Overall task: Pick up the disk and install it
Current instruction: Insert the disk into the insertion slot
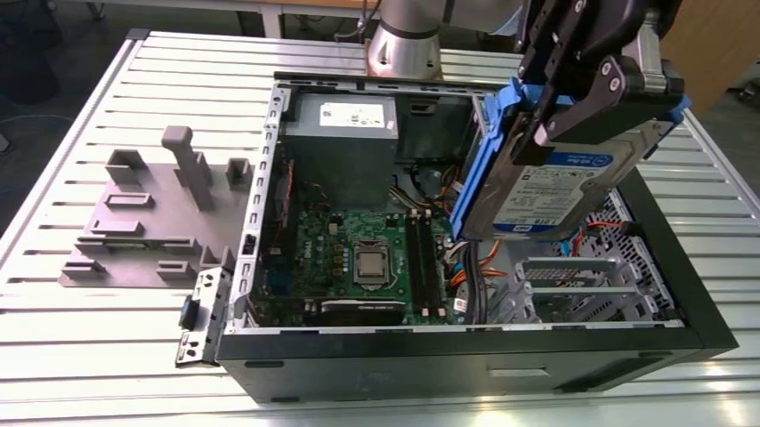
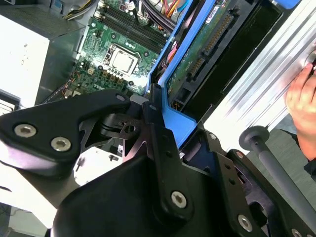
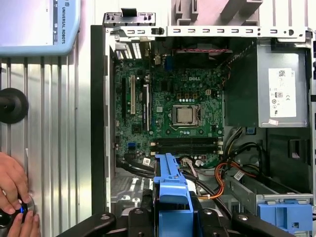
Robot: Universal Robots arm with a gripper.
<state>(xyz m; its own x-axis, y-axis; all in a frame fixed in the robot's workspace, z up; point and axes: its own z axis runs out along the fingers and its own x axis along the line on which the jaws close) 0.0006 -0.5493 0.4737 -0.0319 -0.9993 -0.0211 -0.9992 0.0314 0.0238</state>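
Note:
My gripper (image 1: pixel 568 114) is shut on the disk (image 1: pixel 556 189), a silver hard drive with a white-and-blue label in a bright blue carrier. I hold it tilted on edge in the air above the open computer case (image 1: pixel 683 302), over the case's side at the exterior view's right. In the second wrist view the disk's green circuit-board underside (image 2: pixel 201 45) and blue carrier run away from my black fingers (image 2: pixel 157 129). The first wrist view has the carrier's blue end (image 3: pixel 170 190) between the fingers (image 3: pixel 143 212), over the case's cables.
Inside the case lie the motherboard (image 1: pixel 356 253), a grey metal box with a white sticker (image 1: pixel 344 133), and a silver metal cage (image 1: pixel 570 286) with a small blue latch (image 3: pixel 284 215). A grey fixture (image 1: pixel 155 218) stands on the slatted table. A person's hand (image 3: pixel 14 195) rests beside the case.

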